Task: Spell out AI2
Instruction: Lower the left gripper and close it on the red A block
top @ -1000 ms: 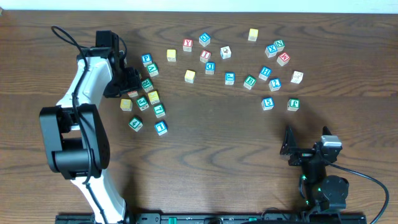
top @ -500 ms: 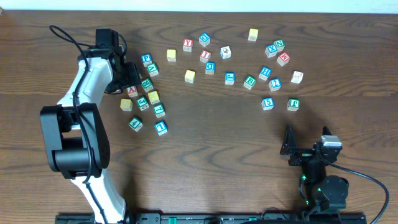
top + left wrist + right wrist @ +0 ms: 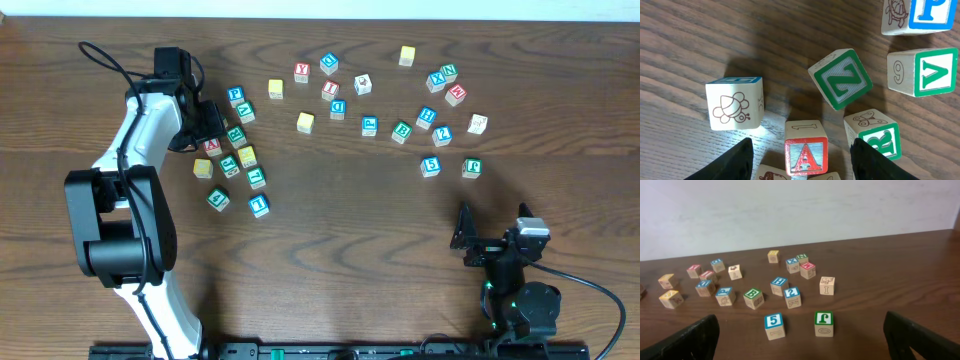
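Observation:
My left gripper [image 3: 205, 124] is open over the left cluster of blocks. In the left wrist view its fingers [image 3: 801, 146] flank the red A block [image 3: 806, 154] without touching it; that block also shows in the overhead view [image 3: 212, 146]. A red Y block [image 3: 330, 90] lies at the far middle. The blue 2 block [image 3: 442, 134] lies at the right and also shows in the right wrist view [image 3: 792, 294]. My right gripper [image 3: 465, 238] is wide open and empty near the front right, its fingers [image 3: 800, 340] at the frame's edges.
Round the A block lie a green Z block [image 3: 841, 79], a green R block [image 3: 879, 140] and a bee-picture block [image 3: 734, 104]. Several more blocks are scattered across the far table. A blue 5 block [image 3: 774, 324] and a green J block [image 3: 823, 323] lie nearest my right gripper.
My left gripper has drawn back a little toward the far edge, uncovering the red A block. The right arm and the blocks have not moved.

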